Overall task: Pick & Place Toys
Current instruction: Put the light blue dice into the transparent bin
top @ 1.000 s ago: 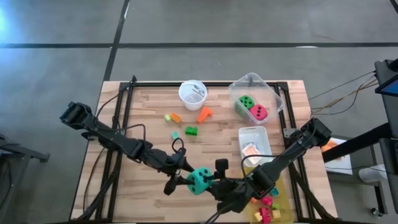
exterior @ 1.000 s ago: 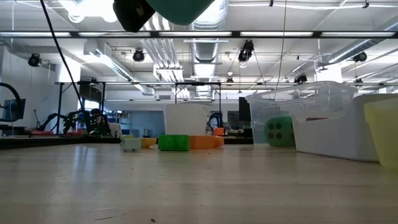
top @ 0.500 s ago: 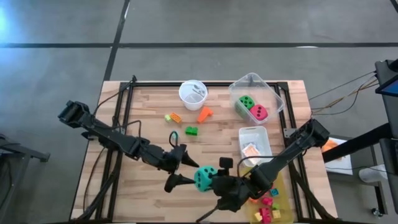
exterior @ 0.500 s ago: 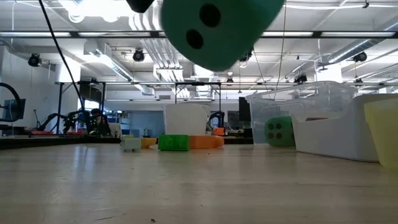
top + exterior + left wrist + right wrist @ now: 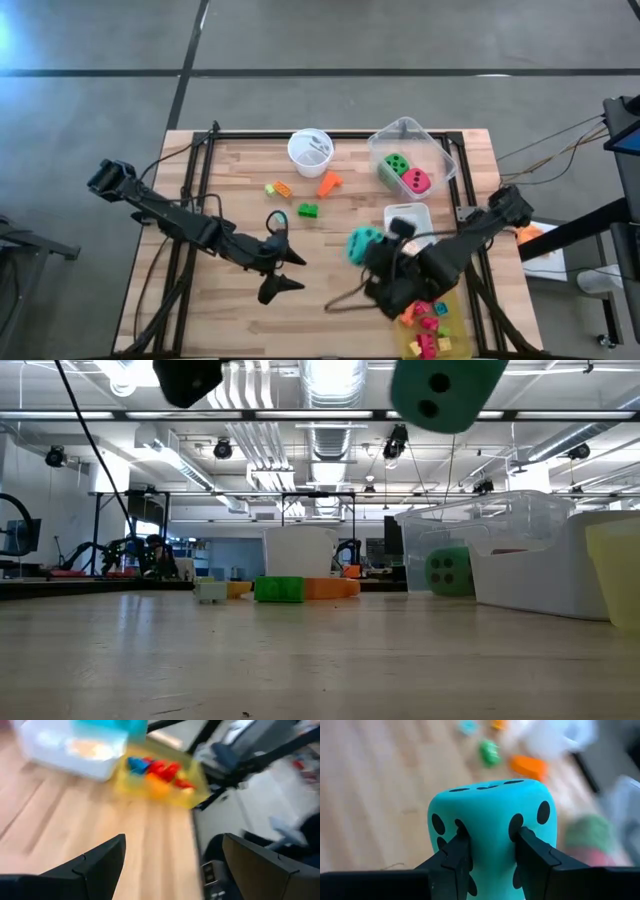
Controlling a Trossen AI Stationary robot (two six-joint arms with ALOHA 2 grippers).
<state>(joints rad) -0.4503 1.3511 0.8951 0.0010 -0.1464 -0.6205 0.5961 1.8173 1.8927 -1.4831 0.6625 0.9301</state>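
The teal die (image 5: 360,242) with dark pips hangs high over the table, just left of the small clear bin (image 5: 410,225), with my right gripper (image 5: 374,254) shut on it; it shows at the top of the low view (image 5: 445,390). My left gripper (image 5: 288,272) stands open and empty over the table's middle, left of the die, its fingers wide apart in its wrist view (image 5: 172,870). A green die (image 5: 396,164) and a red-pink die (image 5: 416,182) lie inside the large clear bin (image 5: 440,155). Small blocks, orange (image 5: 328,183), green (image 5: 307,210) and yellow-orange (image 5: 276,188), rest on the wood. My right gripper pinches the teal die by a small part near one edge, its fingers sunk into pip holes, and the foam is dented in at the fingertips. The fingers slant downward from the table's right near side. The die is lifted clear of the table.
A white cup (image 5: 310,150) stands at the far middle. A yellow bin (image 5: 447,300) holding several coloured blocks sits at the near right, also in the left wrist view (image 5: 160,775). The small clear bin holds a card pack (image 5: 404,240). Bare wood lies at the left and near middle.
My left gripper has let go of the teal die, its fingers spreading, and drawn back a little toward the left. My right gripper, shut on the die, has risen and swung toward the far right, toward the small clear bin, rolling its wrist. The die has turned with it.
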